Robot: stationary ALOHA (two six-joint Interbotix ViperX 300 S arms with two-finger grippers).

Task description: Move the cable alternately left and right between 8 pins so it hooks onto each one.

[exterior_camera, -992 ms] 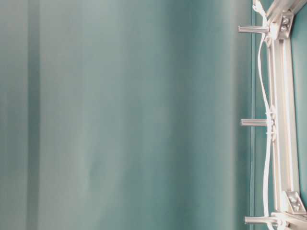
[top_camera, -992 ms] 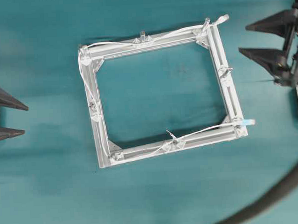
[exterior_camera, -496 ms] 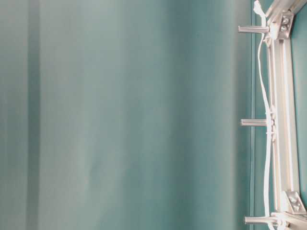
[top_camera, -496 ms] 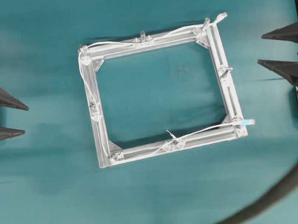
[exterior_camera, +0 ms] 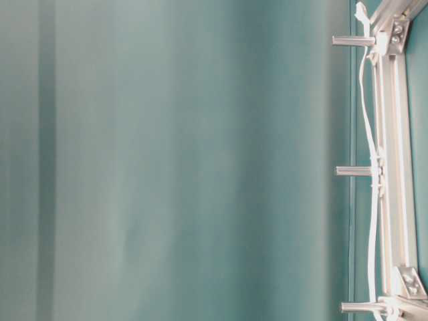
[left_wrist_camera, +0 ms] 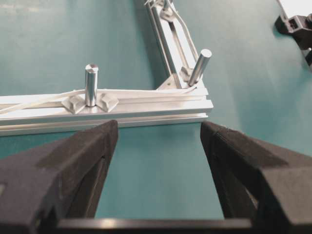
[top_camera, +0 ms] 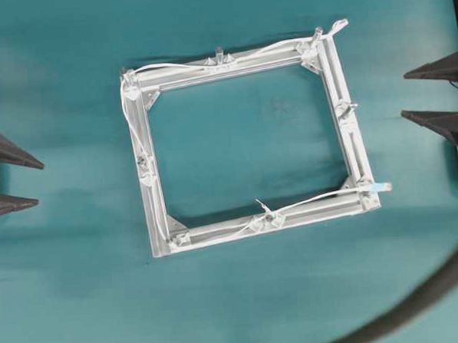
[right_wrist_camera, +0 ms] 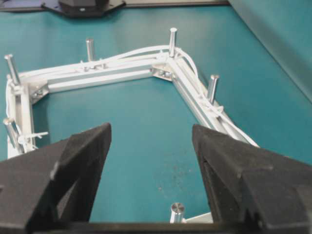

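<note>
Both end effectors sit at the edges of the overhead view, well apart from the work. Left end effector [top_camera: 14, 180] has its two dark fingers spread wide with nothing between them, pointing toward the aluminium frame [top_camera: 352, 142] from the left. Right end effector [top_camera: 432, 92] likewise stands with fingers apart and empty, beyond the frame's right side. On the teal tabletop [top_camera: 243, 294] the square frame lies slightly rotated. A white cable [top_camera: 269, 49] runs along the frame's top bar, down its left bar and along the bottom bar, weaving past the upright pins [top_camera: 219, 53]; one end pokes out at the top right corner, and a small light blue plug tip [top_camera: 381, 186] sticks out at the bottom right corner. A thick dark hose [top_camera: 420, 296] curves across the lower right corner of the overhead view.
</note>
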